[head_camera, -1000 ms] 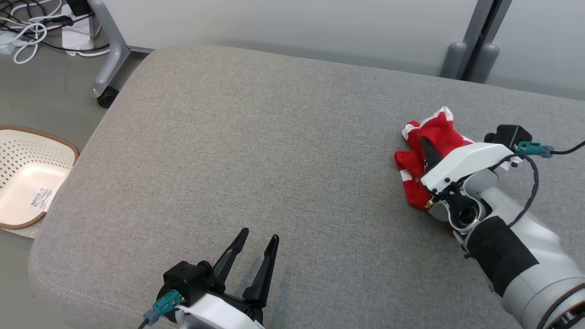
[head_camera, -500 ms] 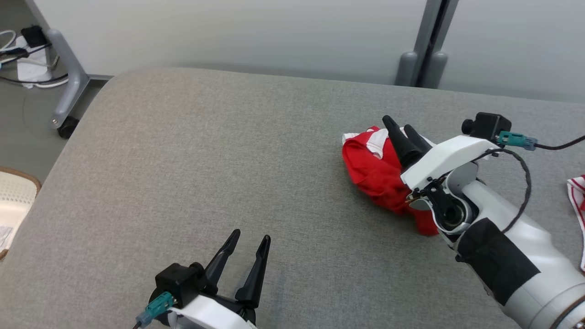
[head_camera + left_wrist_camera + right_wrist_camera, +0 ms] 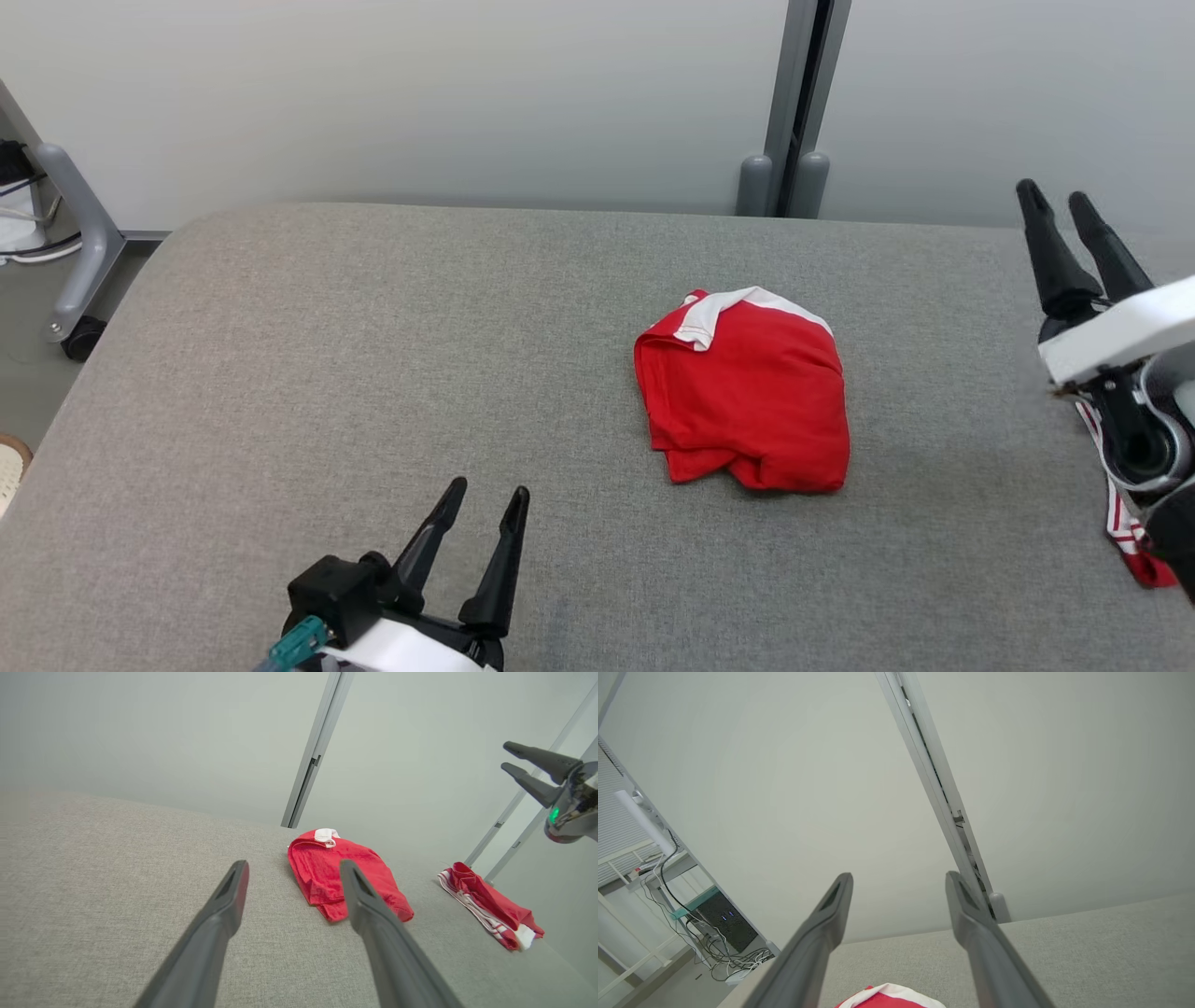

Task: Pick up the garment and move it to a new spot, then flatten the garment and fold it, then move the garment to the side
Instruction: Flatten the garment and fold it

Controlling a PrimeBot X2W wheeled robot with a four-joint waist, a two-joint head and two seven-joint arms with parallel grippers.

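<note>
**Item 1. Left gripper** (image 3: 486, 490): fingers spread, nothing between them, low over the grey cushion (image 3: 327, 373). It is free for you to use.

**Item 2. Garment** (image 3: 747, 392): red with white trim, bunched in a heap on the cushion. It lies ahead of the left gripper and off to its right, apart from both grippers. The step in hand, as I judge it, is flattening. Pinch one outer layer with each gripper at opposite edges (the white trim at the far end looks the plainest handle). Keep low and draw the edges apart, so the folds slide open rather than lift.

**Item 3. Right gripper** (image 3: 1053, 193): fingers spread and empty, raised clear of the cushion. The garment lies to its left and lower. Lower this arm to the heap's near-right edge before you pinch.

**Item 4. Second red-and-white garment** (image 3: 486, 905): on the cushion below the right gripper. Leave it alone, and take care not to snag it as you descend.
</note>
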